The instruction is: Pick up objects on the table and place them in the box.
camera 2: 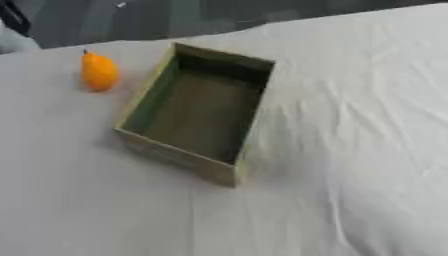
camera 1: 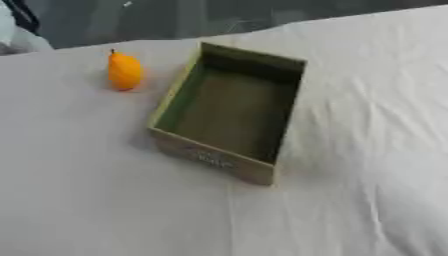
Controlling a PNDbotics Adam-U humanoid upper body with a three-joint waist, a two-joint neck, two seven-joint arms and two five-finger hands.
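Orange pear-like fruit (camera 1: 124, 71) upright left of box (camera 1: 210, 157), box label unreadable, no hands visible

I see nothing of the robot's own body in either eye view, so I can report no colour, shape, cable, screw or marking of it. The one doubtful item is a dark curved strip (camera 1: 24, 17) at the far left corner, with a pale rounded shape (camera 1: 17, 41) just beside it. I cannot tell whether either one belongs to the rig.
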